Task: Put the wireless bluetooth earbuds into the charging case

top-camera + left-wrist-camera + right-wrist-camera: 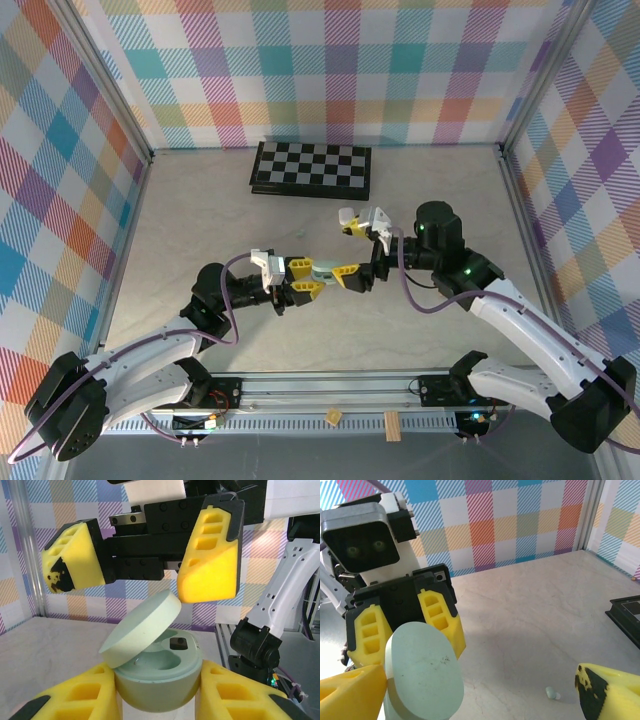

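A pale green charging case (159, 676) is held upright off the table, with my left gripper (159, 692) shut on its base. Its round lid (142, 630) is hinged open and tilted; the two sockets inside look empty. In the top view the charging case (324, 268) hangs mid-table at my left gripper (304, 278). My right gripper (349, 250) faces it with jaws wide open and nothing between them, one finger on each side of the lid. One tiny pale green earbud (552, 694) lies on the table below, near my right gripper (480, 695).
A folded black-and-white chessboard (311, 168) lies at the back of the table, its corner (627, 612) in the right wrist view. Checked walls close in three sides. An aluminium rail (330, 420) with two small wooden blocks runs along the near edge.
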### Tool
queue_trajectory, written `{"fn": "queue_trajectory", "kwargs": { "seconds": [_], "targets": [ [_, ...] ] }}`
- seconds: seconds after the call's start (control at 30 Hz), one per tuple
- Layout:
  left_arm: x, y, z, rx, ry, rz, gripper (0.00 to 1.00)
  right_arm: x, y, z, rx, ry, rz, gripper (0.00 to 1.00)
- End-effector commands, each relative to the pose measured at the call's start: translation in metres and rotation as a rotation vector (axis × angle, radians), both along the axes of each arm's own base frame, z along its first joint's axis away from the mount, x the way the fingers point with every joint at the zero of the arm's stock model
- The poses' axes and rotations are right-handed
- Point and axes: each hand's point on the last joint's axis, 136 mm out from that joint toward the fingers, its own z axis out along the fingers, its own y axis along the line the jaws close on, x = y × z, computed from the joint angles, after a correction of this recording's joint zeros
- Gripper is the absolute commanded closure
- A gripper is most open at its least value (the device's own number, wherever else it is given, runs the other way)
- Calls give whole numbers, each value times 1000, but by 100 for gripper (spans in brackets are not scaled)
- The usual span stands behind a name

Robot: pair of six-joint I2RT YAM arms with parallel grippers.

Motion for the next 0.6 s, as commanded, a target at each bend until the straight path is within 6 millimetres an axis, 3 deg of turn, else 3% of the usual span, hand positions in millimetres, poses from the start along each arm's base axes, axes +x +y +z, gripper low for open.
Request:
{"fn": "queue_trajectory", "kwargs": {
  "seconds": [0.0, 0.23, 0.4, 0.57],
  "targets": [
    [-15, 1, 14, -37, -96, -54, 67, 17, 1, 14, 30, -12, -70, 5],
    [-16, 2, 15, -37, -98, -52, 67, 26, 1, 17, 10, 59, -114, 4],
    [-14, 2, 16, -42, -95, -44, 68, 18, 3, 9, -24, 46, -59, 5],
    [-15, 1, 19, -45, -94, -56, 68, 3, 7, -2, -61, 48, 49, 17]
  ]
}}
